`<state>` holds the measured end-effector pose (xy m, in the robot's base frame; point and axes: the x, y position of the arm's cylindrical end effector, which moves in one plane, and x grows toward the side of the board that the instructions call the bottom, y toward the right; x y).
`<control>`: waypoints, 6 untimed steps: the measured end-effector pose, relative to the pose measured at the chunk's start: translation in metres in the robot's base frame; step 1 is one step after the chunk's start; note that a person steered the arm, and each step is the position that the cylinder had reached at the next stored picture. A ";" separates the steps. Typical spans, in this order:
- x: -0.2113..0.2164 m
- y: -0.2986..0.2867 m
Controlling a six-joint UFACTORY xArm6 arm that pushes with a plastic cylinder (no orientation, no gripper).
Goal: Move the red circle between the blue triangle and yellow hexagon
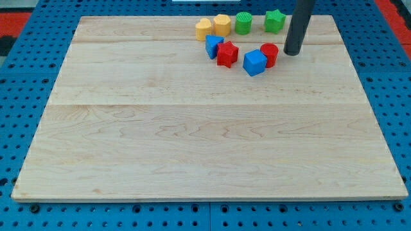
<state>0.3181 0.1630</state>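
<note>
No jaws here, only my tip (292,53), resting just right of the red circle (270,54) near the counter (192,128) top edge. Blue cube (254,62) touching the circle's left. Blue triangle (213,46), perhaps touching the red star (227,54), below the yellow hexagon (222,25).

tip (292,53) just right of red circle (270,54) | blue cube (254,62) touching circle's left | board (192,141)
</note>
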 end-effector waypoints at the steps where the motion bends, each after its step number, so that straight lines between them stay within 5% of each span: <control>1: 0.009 -0.033; 3: -0.056 -0.118; 6: 0.028 -0.008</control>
